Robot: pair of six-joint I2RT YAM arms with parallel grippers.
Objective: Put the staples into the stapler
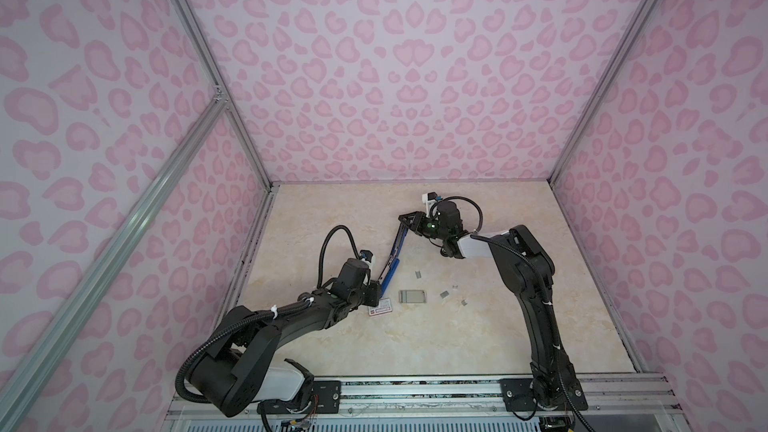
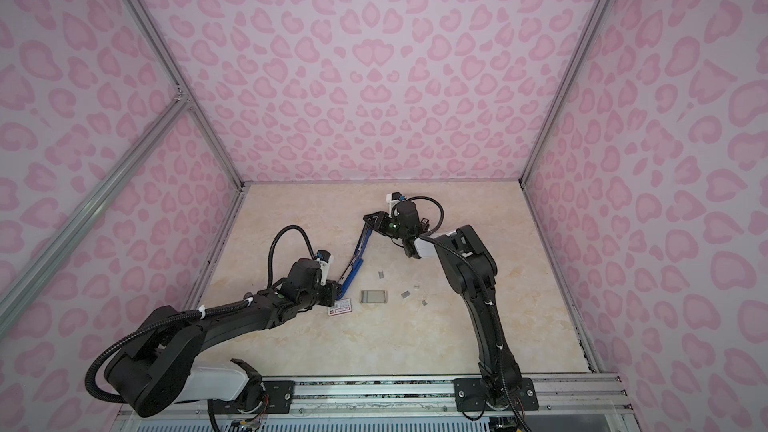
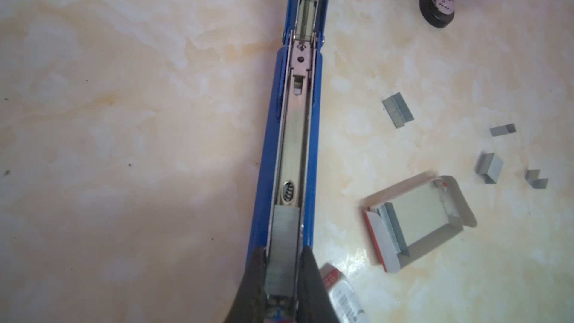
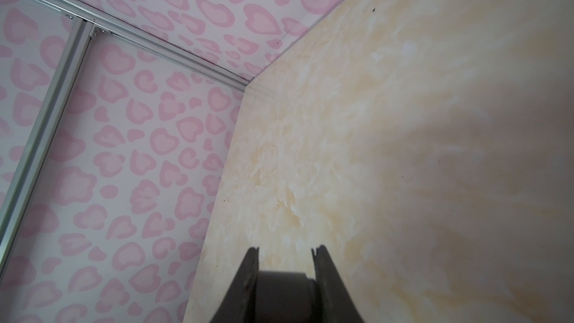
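1. The left arm is stretched low from the near-left base toward the middle of the table [image 1: 457, 347]. Its forearm is kept nearly level and its wrist is pointed right and far.
2. The left gripper [image 3: 282, 248] is set at the near end of the blue stapler [image 1: 392, 261]. The stapler is laid opened out, running from near left to far right.
3. Its jaws are drawn narrow, and the fingers [image 3: 254, 274] are pressed in on either side of a strip of staples [image 3: 284, 231] seated in the stapler's metal channel.
4. The right arm is raised from the near-right base, bent at the elbow and turned left.
5. The right gripper [image 1: 405, 219] is clamped on the stapler's far end. In the right wrist view a dark body is seen wedged between its fingers.
6. Loose staple pieces [image 1: 417, 273] are scattered right of the stapler, near an open staple box [image 1: 410, 297].
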